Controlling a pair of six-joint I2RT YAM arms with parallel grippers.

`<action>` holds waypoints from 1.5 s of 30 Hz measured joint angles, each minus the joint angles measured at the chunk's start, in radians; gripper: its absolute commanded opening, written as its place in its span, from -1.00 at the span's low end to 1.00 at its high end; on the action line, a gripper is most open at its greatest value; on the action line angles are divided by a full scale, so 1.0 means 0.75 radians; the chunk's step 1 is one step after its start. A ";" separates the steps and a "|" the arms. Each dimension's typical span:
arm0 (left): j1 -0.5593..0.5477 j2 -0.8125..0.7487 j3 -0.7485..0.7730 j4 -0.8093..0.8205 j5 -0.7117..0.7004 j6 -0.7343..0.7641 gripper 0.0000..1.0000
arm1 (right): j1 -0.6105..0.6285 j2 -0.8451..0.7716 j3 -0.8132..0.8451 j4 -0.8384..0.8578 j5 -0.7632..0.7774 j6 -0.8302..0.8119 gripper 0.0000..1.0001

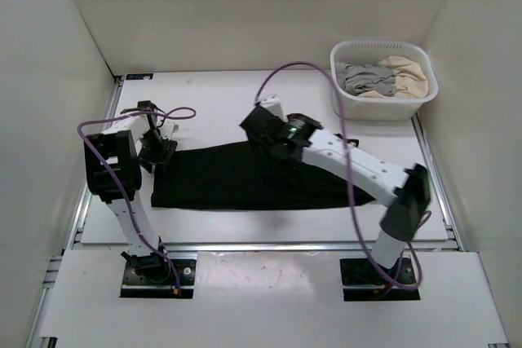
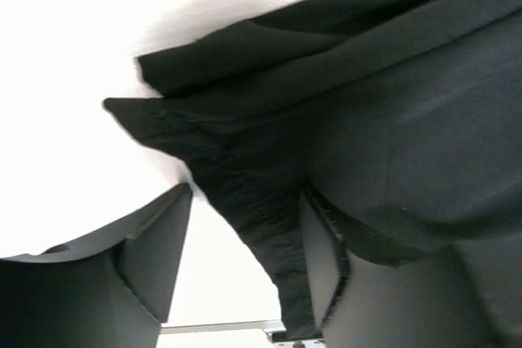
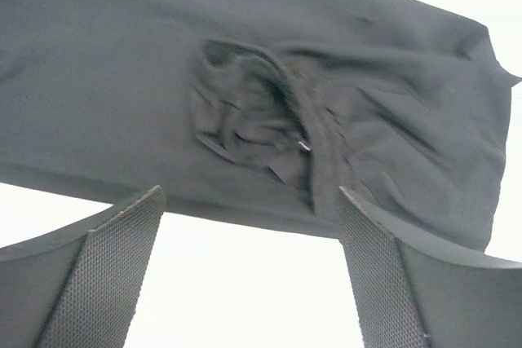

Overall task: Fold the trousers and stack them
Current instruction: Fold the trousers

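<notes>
The black trousers (image 1: 245,177) lie flat across the middle of the table, long side running left to right. My left gripper (image 1: 159,151) is at their left end. In the left wrist view it (image 2: 245,193) is open, and a puckered edge of the trousers (image 2: 367,103) runs between the fingers, close to the right finger (image 2: 318,250). My right gripper (image 1: 259,129) hovers at the far edge of the trousers near their middle. In the right wrist view it (image 3: 250,197) is open and empty, with a wrinkled patch of the trousers (image 3: 245,79) just beyond the fingertips.
A white basket (image 1: 383,45) stands at the back right with a grey garment (image 1: 363,79) and a beige garment (image 1: 408,75) inside. White walls close in the table on the left, back and right. Purple cables loop above both arms.
</notes>
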 measured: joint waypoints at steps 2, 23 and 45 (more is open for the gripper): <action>0.000 -0.007 0.006 0.008 -0.025 0.002 0.48 | -0.031 -0.155 -0.108 0.010 -0.010 0.010 0.52; -0.547 -0.115 0.475 -0.053 0.485 -0.001 0.57 | -0.443 -0.135 -0.816 0.262 -0.295 -0.001 0.21; -0.771 0.350 0.524 0.126 0.749 -0.180 0.03 | -0.494 -0.132 -0.408 0.115 -0.468 0.002 -1.00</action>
